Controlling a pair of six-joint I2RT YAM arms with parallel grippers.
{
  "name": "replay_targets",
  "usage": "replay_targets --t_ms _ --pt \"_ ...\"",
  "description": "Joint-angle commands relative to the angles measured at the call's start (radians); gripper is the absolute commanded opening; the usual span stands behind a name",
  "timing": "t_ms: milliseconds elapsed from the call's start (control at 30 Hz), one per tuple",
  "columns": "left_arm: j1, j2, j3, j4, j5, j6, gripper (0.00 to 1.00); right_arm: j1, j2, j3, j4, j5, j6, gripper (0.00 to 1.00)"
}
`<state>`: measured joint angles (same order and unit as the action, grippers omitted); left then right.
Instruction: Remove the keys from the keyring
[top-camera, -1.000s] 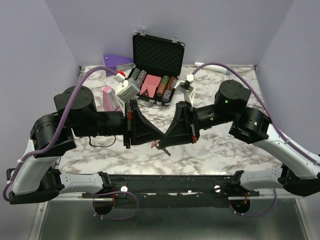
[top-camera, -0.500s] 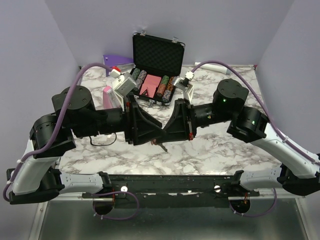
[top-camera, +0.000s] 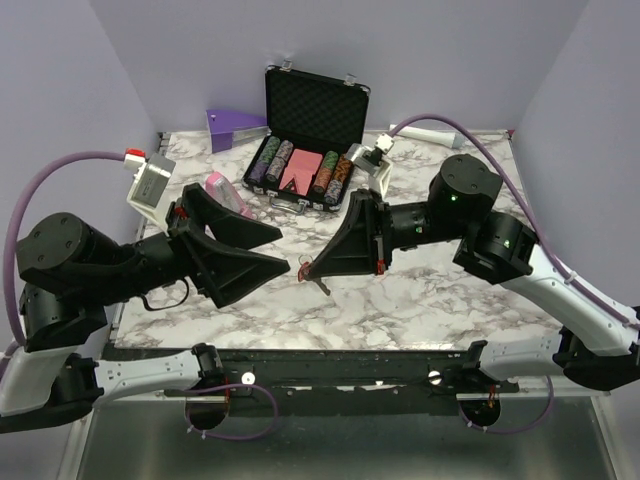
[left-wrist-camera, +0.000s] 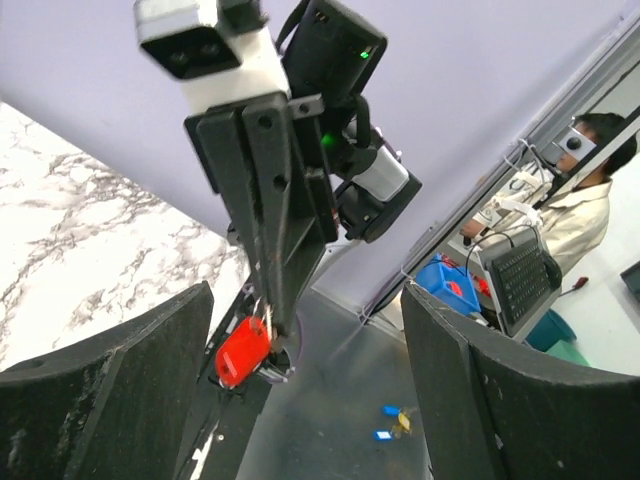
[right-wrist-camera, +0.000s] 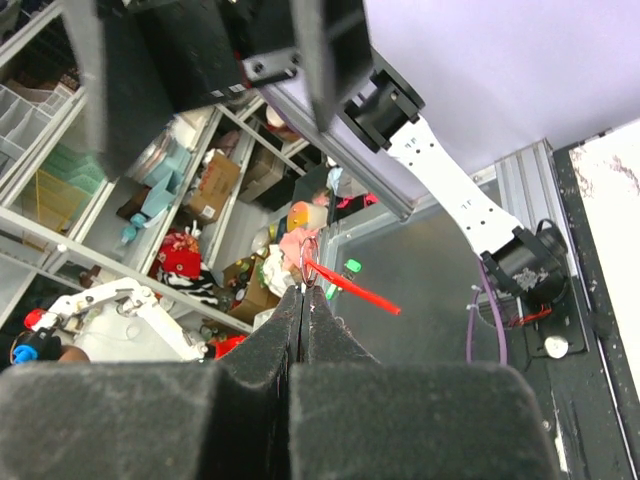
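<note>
My right gripper (top-camera: 309, 268) is shut on the keyring (right-wrist-camera: 309, 252), pinching its small wire ring at the fingertips above the table's front middle. The red tag (left-wrist-camera: 242, 350) hangs from the ring and sticks out sideways (right-wrist-camera: 352, 285) in the right wrist view. A thin dark sliver (top-camera: 322, 285) dangles just below; it may be one of the keys, but it is too small to tell. My left gripper (top-camera: 284, 249) is open, its tips a short way left of the tag and touching nothing. In its own view the wide fingers (left-wrist-camera: 110, 400) frame the tag.
An open black case (top-camera: 315, 110) with poker chip stacks stands at the back centre. A pink box (top-camera: 228, 195) lies left of it and a purple wedge (top-camera: 235, 125) sits at the back left. The marble tabletop (top-camera: 440, 290) spreads under both arms.
My left gripper has opened and drawn back to the left, away from the right gripper's tip. The right gripper has stayed shut on the keyring, nearly still.
</note>
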<state>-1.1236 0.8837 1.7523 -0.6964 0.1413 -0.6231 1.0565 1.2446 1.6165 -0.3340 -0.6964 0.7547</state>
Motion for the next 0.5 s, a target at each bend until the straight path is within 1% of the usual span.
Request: replay_targets --t_ms 0,133,300,467 --pt "-0.004 -0.081 -0.16 0.175 -0.069 -0.075 0.84 -0.003 -0.01 0.019 0.098 0.037 0.006 0.01" --pt "-0.005 -0.143 -0.266 0.273 -0.101 -0.118 0.82 -0.003 -0.014 0.011 0.125 0.073 0.009 0.01" --pt "-0.005 -0.164 -0.31 0.32 -0.12 -0.142 0.78 -0.003 -0.022 -0.007 0.164 0.092 0.023 0.01" --pt "-0.004 -0.163 -0.37 0.394 -0.134 -0.196 0.65 -0.003 -0.045 -0.043 0.231 0.113 0.049 0.01"
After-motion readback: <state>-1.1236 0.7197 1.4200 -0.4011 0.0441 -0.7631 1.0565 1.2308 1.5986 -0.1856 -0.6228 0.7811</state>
